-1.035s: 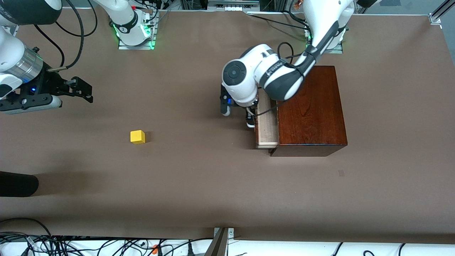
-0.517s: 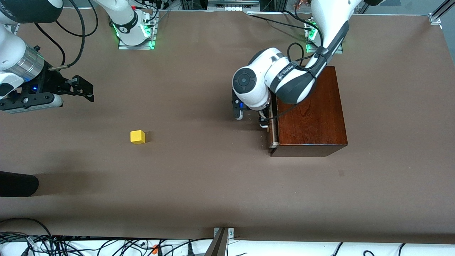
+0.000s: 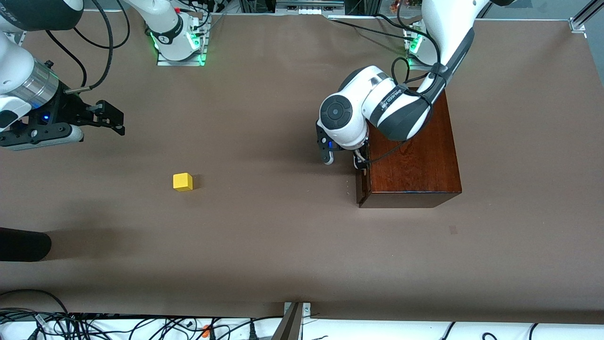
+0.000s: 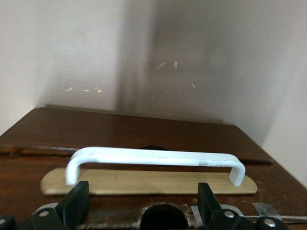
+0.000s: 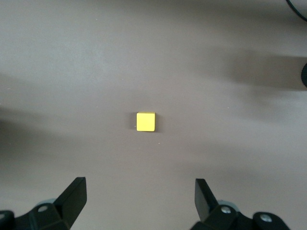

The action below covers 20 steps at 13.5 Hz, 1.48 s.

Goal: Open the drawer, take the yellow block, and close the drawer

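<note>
Drawer (image 3: 362, 182) now pushed flush shut, left gripper (image 3: 343, 158) spread at its one white handle (image 4: 156, 160), one yellow block (image 3: 182, 182) on table (image 3: 264, 245), right gripper (image 5: 139, 199) waiting spread above it.

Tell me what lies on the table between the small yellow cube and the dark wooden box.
Nothing: in the front view, only bare brown table cover separates the small yellow cube from the dark reddish-brown wooden box.

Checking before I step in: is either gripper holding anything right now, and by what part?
Nothing is held. The left gripper is open at the drawer's white handle, fingers apart and not clamping it. The right gripper is open, empty, over the yellow block.
</note>
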Each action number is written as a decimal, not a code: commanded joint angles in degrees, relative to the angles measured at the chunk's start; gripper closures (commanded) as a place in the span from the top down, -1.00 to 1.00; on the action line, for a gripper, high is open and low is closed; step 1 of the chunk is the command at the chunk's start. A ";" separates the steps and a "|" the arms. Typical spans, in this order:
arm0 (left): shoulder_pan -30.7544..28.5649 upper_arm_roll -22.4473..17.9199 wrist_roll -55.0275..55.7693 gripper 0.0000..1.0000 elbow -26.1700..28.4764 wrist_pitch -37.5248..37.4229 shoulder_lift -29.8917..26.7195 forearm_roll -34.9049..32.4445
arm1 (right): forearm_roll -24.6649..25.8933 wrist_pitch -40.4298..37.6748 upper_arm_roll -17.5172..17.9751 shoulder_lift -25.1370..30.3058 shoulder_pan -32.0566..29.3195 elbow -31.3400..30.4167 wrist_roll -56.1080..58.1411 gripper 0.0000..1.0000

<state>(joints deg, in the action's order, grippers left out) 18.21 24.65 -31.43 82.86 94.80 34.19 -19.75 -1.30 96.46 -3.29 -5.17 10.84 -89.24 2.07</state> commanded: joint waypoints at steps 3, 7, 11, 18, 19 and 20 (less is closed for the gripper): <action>3.67 -0.30 19.00 1.00 -8.75 -2.08 -2.28 -1.52 | 0.77 -0.92 0.30 -0.63 -0.12 1.61 -0.40 1.00; 2.89 -0.74 29.82 1.00 -9.47 -3.48 -10.79 1.28 | 0.77 -0.83 0.30 -0.72 -0.12 1.61 -0.40 1.00; -2.55 -1.27 49.75 1.00 -9.55 -8.13 -16.25 4.55 | 0.77 -0.83 0.30 -0.72 -0.12 1.61 -0.40 1.00; -15.30 -5.37 51.56 1.00 -7.63 -14.03 -25.13 13.49 | 0.77 -0.83 0.30 -0.72 -0.12 1.61 -0.40 1.00; -14.96 -9.66 50.95 1.00 -6.58 -14.03 -26.79 16.30 | 0.77 -0.83 0.30 -0.72 -0.03 1.61 -0.40 1.00; -14.70 -13.10 50.33 1.00 -4.65 -13.86 -28.19 18.41 | 0.77 -0.83 0.30 -0.72 -0.03 1.61 -0.40 1.00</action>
<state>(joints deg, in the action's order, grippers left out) 3.71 16.86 19.55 73.24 80.62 10.20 -5.76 -1.29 96.46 -3.26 -5.30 10.86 -89.19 2.07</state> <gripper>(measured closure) 0.000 0.000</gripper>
